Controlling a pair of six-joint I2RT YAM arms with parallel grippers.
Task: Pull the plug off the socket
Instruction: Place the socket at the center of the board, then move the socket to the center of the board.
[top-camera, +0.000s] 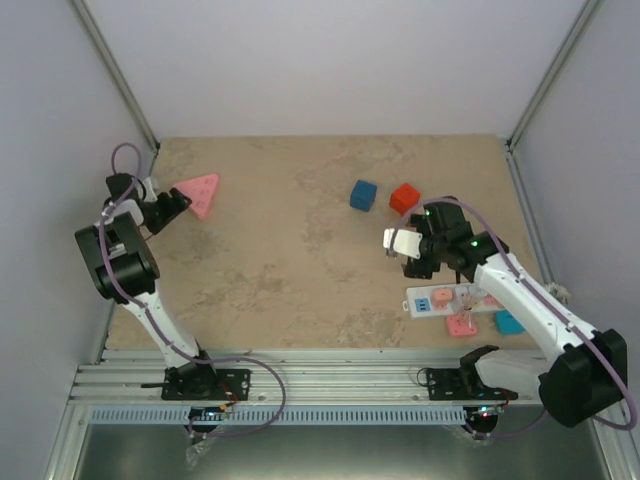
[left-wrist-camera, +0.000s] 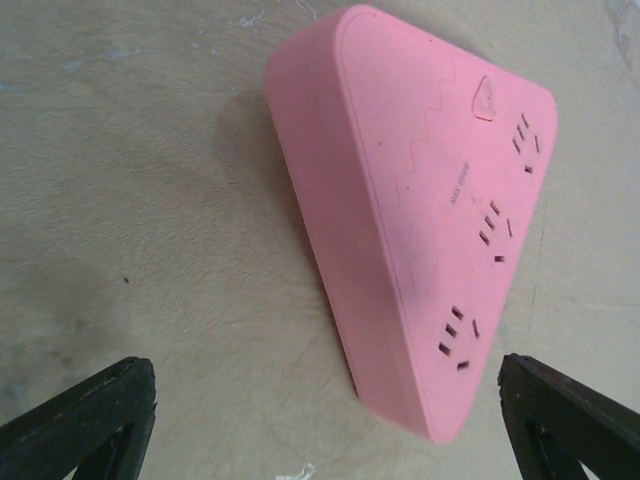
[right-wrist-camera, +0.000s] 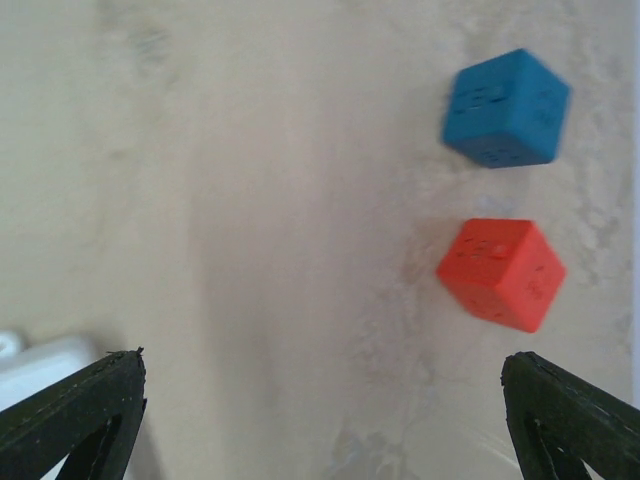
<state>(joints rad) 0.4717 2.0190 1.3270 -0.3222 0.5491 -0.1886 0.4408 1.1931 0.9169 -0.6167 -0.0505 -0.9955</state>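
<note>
Long, smooth white plastic socket (top-camera: 443, 298) on mottled beige stone-look table (top-camera: 290, 270)

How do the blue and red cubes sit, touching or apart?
Apart. The right wrist view shows the blue cube and the red cube with a plain strip of bare table between them. The top view shows the same gap.

Only a faint embossed line of lettering on the pink triangular block (left-wrist-camera: 400, 200), too small to read
</note>
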